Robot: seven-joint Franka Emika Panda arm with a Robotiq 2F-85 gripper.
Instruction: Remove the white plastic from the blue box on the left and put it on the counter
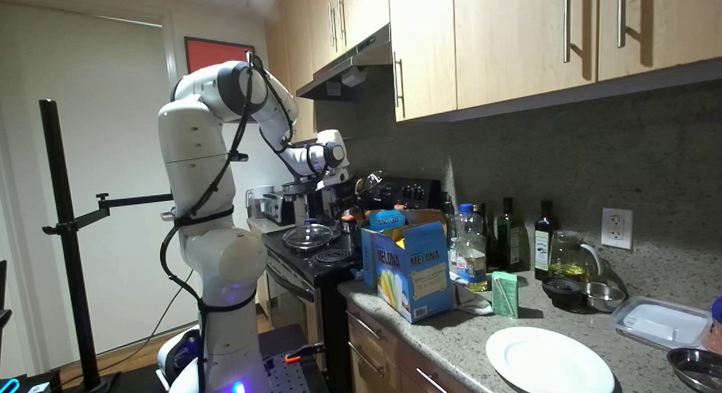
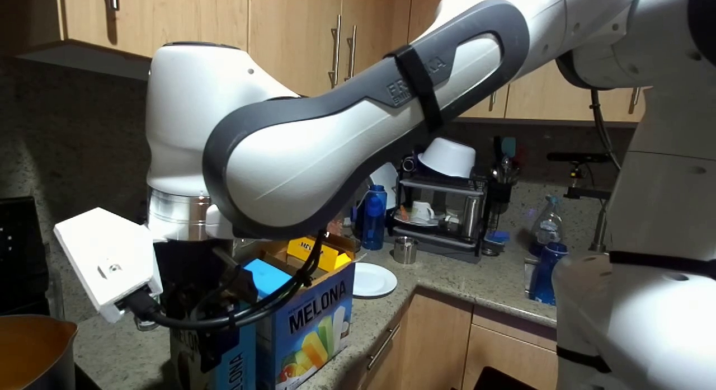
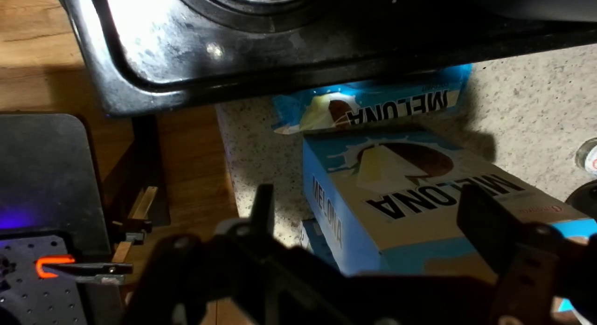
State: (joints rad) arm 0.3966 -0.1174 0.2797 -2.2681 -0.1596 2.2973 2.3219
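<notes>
Two blue MELONA boxes stand on the counter (image 1: 451, 339). In an exterior view the nearer box (image 2: 240, 351) is beside the bigger box (image 2: 330, 317), which has yellow packs (image 2: 313, 253) in its open top. The wrist view shows the broad printed side of a blue box (image 3: 406, 171) and a sliver of the second box (image 3: 319, 241). My gripper (image 3: 368, 192) has its fingers wide apart, with nothing held and the box beyond them. In both exterior views the dark fingers are hard to make out. The white plastic is hidden or out of view.
The black stove (image 3: 196, 59) borders the counter. A shiny blue-white MELONA piece (image 3: 396, 101) shows between stove and box. A saucepan (image 2: 36, 351) sits near the arm. Beyond the boxes are an oil bottle (image 1: 468, 246), a green carton (image 1: 505, 294) and a white plate (image 1: 550, 359).
</notes>
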